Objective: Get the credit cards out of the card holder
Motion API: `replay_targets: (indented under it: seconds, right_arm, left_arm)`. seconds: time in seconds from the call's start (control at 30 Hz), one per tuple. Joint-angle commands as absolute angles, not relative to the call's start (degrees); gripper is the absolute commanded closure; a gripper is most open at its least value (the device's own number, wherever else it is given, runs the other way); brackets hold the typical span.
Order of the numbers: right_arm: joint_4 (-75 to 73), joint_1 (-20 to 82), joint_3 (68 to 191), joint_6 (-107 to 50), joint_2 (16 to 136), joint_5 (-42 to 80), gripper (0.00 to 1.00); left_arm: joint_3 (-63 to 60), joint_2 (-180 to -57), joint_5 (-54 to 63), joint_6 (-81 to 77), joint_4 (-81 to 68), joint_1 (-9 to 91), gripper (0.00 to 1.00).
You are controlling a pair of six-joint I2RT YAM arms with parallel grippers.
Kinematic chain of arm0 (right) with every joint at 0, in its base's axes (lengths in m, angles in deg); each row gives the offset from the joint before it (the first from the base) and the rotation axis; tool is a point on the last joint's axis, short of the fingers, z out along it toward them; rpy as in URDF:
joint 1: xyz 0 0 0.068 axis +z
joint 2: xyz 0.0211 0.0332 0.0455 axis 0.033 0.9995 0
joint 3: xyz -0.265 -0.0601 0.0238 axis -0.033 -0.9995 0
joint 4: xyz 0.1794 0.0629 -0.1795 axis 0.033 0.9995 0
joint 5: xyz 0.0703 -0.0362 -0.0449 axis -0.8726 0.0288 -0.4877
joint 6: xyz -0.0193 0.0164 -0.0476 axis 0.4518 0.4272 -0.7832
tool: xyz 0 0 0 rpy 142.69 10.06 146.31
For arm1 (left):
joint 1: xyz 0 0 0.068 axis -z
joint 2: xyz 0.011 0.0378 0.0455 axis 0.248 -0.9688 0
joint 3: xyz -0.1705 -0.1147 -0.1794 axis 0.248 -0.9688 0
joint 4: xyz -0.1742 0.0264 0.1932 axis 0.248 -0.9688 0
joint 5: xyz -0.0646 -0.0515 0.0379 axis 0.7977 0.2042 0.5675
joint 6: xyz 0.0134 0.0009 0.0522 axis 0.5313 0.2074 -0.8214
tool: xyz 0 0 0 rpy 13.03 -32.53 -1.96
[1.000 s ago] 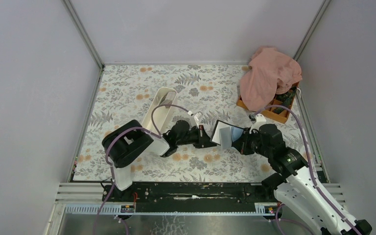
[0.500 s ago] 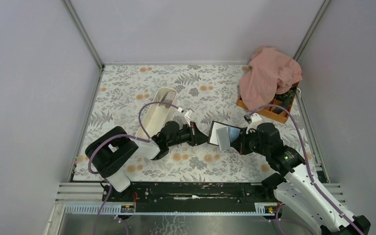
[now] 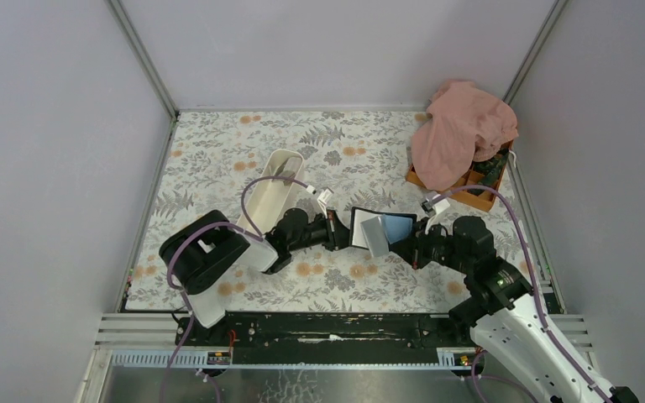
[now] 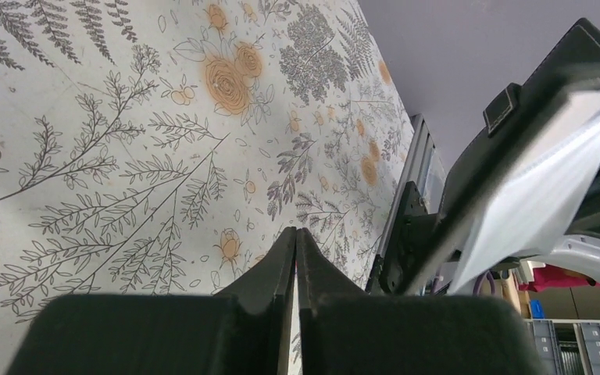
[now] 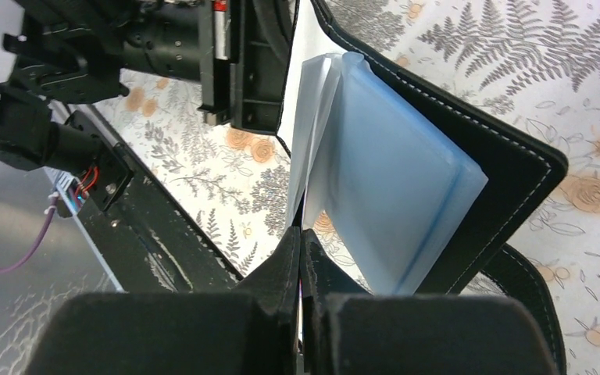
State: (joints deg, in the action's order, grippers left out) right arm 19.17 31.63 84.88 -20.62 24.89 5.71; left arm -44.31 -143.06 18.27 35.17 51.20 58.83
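Right end effector [image 5: 301,232] pinches the open card holder [image 5: 391,156] — left end effector [image 4: 295,233] closed, empty.

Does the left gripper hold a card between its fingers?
No, the left gripper shows its fingertips closed together with nothing between them, apart from the card holder.
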Motion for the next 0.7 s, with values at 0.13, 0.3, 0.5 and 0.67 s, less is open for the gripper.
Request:
replay_targets:
  seconds: [0.13,0.3,0.5,0.67]
  right_arm:
    - [13.97,31.89,84.81,-21.48,24.15,-0.26,1.0]
    - [13.17,31.89,84.27,-20.49,24.36,2.88,1.0]
    - [9.86,31.89,82.61,-16.27,25.89,11.63,1.0]
    - [7.26,31.89,79.88,-11.01,29.75,15.68,1.0]
  left_arm:
    - [-43.7,-145.07,20.86,37.13,59.94,57.73,0.92]
    - [-45.21,-144.4,19.36,37.19,59.97,57.69,0.9]
    - [-44.44,-140.04,10.71,32.5,42.14,57.54,0.89]
    - [-45.66,-135.97,6.56,31.04,37.37,57.52,0.87]
